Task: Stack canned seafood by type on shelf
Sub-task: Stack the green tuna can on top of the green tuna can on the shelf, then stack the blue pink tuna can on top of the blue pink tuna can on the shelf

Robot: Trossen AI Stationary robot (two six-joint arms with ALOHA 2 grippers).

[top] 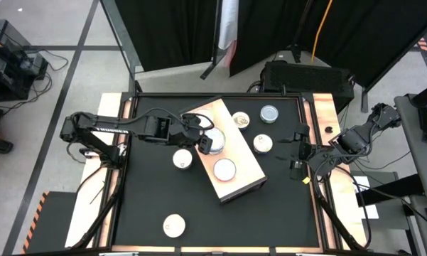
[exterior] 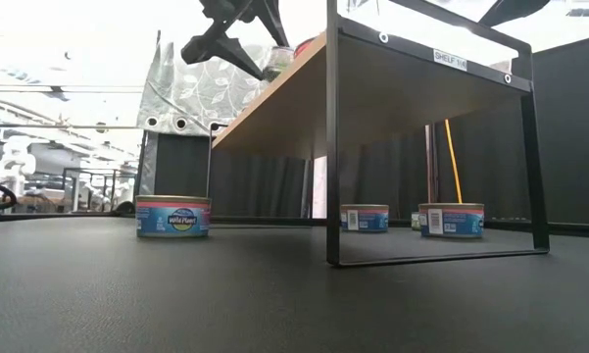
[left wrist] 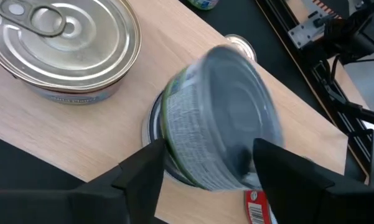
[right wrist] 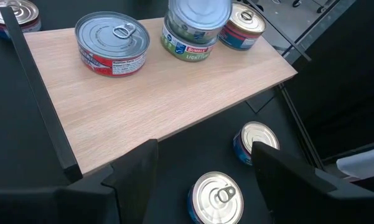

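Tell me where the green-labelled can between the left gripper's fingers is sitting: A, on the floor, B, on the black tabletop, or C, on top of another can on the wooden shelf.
C: the green-labelled can rests tilted on another can on the shelf, between the left gripper's open fingers.

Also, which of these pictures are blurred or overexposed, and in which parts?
Left wrist view: the green-labelled can between the left gripper fingers is smeared by motion blur, while the can beside it is sharp. Low view: the room behind the shelf is washed out to white. Right wrist view: evenly lit, sharp. High view: no strong glare.
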